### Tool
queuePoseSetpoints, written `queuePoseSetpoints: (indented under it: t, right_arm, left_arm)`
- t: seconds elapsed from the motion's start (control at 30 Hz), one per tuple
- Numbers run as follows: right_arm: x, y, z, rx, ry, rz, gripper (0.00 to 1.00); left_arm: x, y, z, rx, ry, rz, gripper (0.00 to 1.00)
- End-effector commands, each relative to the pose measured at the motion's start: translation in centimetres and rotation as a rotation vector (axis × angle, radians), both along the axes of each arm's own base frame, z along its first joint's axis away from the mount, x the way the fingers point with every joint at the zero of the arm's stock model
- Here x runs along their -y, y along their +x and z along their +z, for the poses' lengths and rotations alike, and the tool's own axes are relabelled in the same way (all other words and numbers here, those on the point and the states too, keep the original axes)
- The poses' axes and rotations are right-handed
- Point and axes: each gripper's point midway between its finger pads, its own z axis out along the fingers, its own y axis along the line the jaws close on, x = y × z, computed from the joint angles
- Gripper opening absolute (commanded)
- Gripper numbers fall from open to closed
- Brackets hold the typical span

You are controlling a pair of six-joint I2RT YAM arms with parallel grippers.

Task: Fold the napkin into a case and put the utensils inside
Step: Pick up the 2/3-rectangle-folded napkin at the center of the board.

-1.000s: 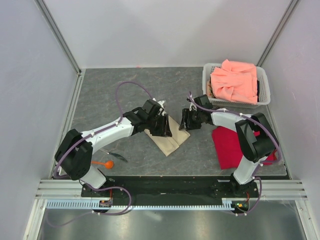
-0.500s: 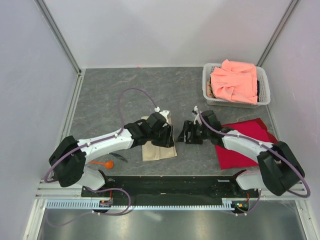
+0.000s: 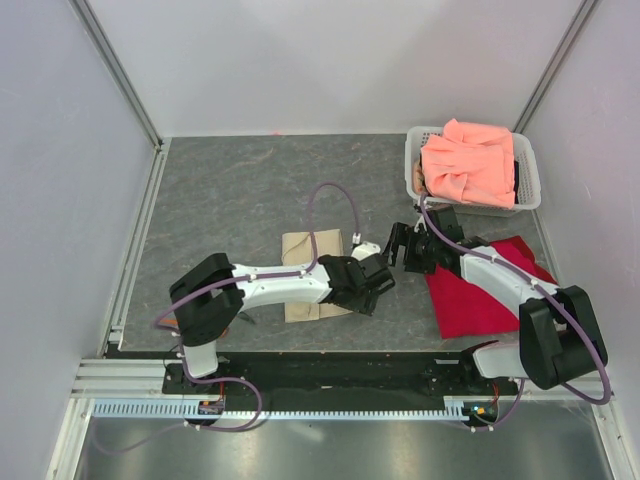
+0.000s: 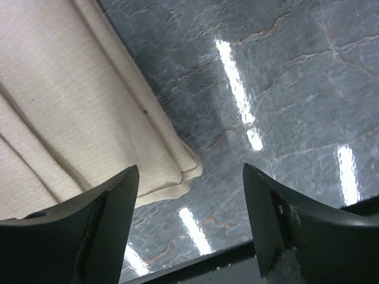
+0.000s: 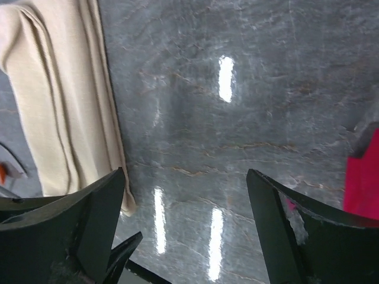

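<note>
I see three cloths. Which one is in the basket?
The salmon-pink cloth, heaped in the white basket. The red cloth and the folded beige napkin lie on the table instead.

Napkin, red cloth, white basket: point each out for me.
napkin (image 3: 295, 250), top view, bare upper fold.
red cloth (image 3: 465, 310), top view, near half.
white basket (image 3: 412, 170), top view, left wall.

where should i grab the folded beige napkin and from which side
Best bet: take the napkin at its layered corner, where the stacked fold edges end in a rounded lip. It lies flat, so come in low from the bare table side, with one finger sliding under the lip and one on top. The open left claw hangs right by that corner.
</note>
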Motion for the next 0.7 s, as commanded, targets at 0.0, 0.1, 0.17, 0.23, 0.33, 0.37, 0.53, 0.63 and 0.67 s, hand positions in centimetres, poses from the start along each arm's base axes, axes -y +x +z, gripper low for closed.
queuePoseSetpoints:
  t: [0.0, 0.1, 0.17, 0.23, 0.33, 0.37, 0.53, 0.63, 0.67]
  right_arm:
    - [0.8, 1.0, 0.7, 0.031, -0.076, 0.032, 0.98]
    - [0.8, 0.7, 0.7, 0.024, -0.075, 0.034, 0.98]
    - [1.0, 0.7, 0.6, 0.014, -0.067, 0.010, 0.98]
    - [1.2, 0.8, 0.4, 0.011, -0.065, -0.002, 0.98]
    - [1.5, 0.7, 0.1, 0.008, -0.071, -0.003, 0.98]
    - [1.4, 0.6, 0.0, 0.005, -0.072, 0.003, 0.98]
    - [1.6, 0.0, -0.7, -0.008, -0.077, 0.014, 0.98]
    - [1.6, -0.2, -0.8, -0.006, -0.072, 0.012, 0.98]
    - [1.5, -0.3, -0.8, -0.005, -0.069, 0.015, 0.98]
  left_arm:
    - [1.0, 0.5, 0.6, 0.053, 0.056, 0.072, 0.77]
    - [1.7, 0.2, 0.6, 0.068, 0.069, 0.068, 0.77]
    - [1.9, 0.2, 0.6, 0.071, 0.079, 0.072, 0.79]
    - [1.6, 0.1, 0.5, 0.074, 0.099, 0.081, 0.81]
    - [1.1, 0.1, 0.3, 0.076, 0.114, 0.104, 0.83]
    - [1.2, 0.1, 0.3, 0.076, 0.113, 0.109, 0.83]
    - [1.5, 0.4, -0.3, 0.076, 0.137, 0.113, 0.80]
    - [1.4, 0.5, -0.8, 0.074, 0.163, 0.117, 0.77]
    - [1.4, 0.5, -1.0, 0.074, 0.168, 0.118, 0.75]
